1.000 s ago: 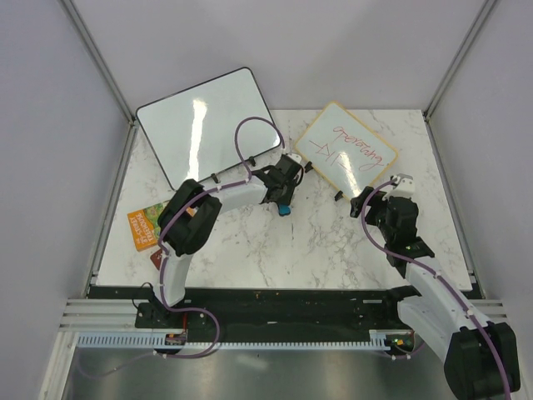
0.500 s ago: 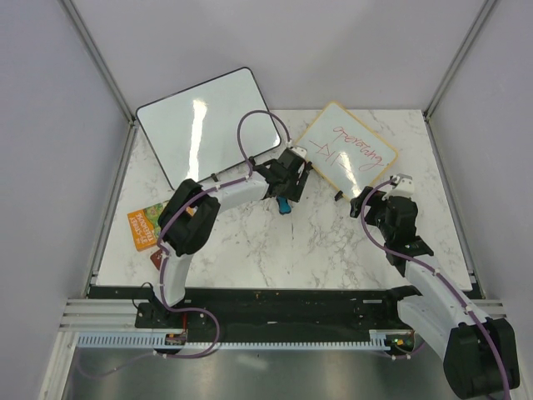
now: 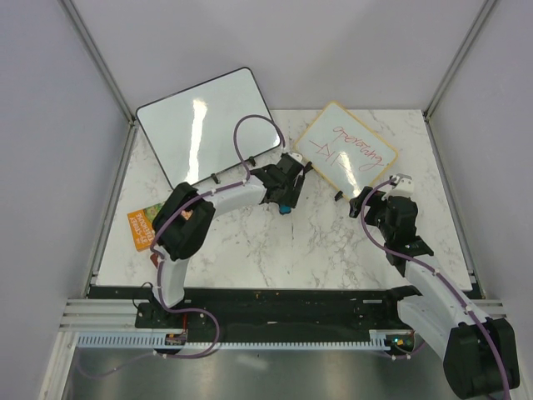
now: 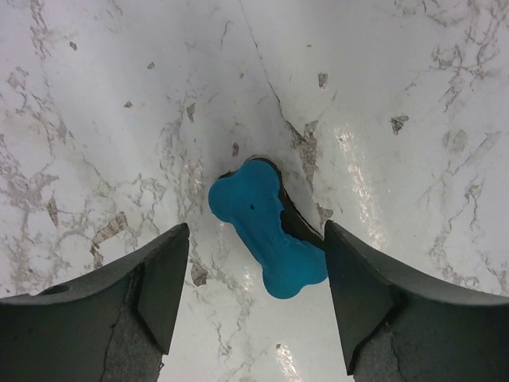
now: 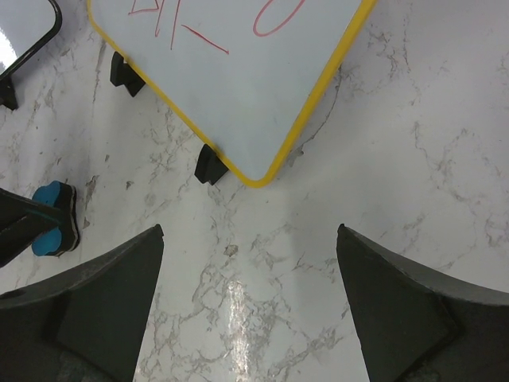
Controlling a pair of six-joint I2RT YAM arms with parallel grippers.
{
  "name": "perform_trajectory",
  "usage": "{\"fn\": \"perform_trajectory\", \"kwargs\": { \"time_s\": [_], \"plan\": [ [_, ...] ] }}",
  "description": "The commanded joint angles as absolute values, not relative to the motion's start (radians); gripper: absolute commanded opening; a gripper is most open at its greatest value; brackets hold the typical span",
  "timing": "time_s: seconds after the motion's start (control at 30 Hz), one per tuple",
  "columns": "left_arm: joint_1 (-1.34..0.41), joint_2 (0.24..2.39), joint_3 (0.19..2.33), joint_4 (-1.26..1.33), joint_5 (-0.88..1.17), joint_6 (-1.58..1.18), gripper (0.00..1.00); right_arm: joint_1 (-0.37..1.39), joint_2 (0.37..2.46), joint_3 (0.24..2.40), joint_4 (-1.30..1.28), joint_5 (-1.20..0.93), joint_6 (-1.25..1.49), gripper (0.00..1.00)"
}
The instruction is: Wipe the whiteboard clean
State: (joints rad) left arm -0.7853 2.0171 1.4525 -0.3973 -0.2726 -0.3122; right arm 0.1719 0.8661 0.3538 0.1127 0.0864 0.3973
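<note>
Left gripper: jaws spread, straddling a blue bone-shaped eraser that lies flat on the marble table. A gap shows at the left finger; the eraser's lower end appears to come very near the other finger, contact not confirmed. Right gripper: jaws wide apart, holding nothing, just short of the whiteboard's nearest corner. Whiteboard: back of the table, right of centre, turned at an angle, yellow frame, black clip feet, red handwriting unwiped. From the right wrist the board is cut off at the top edge. From overhead the eraser is mostly hidden under the left gripper.
</note>
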Motion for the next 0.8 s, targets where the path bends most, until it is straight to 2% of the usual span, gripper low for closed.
{"fn": "perform_trajectory", "kwargs": {
  "time_s": [0.0,0.17,0.47,0.53,0.67,0.73,0.77],
  "plan": [
    [-0.813,2.011,1.459,-0.420,-0.275,-0.399,0.75,0.166,0.873,0.357,0.146,0.075,0.405,0.97],
    [-0.830,2.071,1.486,-0.429,-0.264,-0.423,0.73,0.167,0.873,0.357,0.146,0.074,0.407,0.98],
    [-0.831,2.056,1.451,-0.456,-0.353,-0.434,0.70,0.167,0.884,0.360,0.146,0.069,0.407,0.98],
    [-0.830,2.045,1.450,-0.457,-0.365,-0.436,0.65,0.166,0.885,0.359,0.146,0.067,0.408,0.98],
    [-0.830,2.033,1.453,-0.477,-0.403,-0.433,0.47,0.166,0.885,0.359,0.146,0.066,0.408,0.98],
    [-0.828,2.037,1.454,-0.480,-0.413,-0.426,0.46,0.166,0.884,0.359,0.146,0.066,0.408,0.98],
    [-0.828,2.040,1.457,-0.491,-0.423,-0.422,0.42,0.166,0.884,0.360,0.146,0.066,0.408,0.98]
  ]
}}
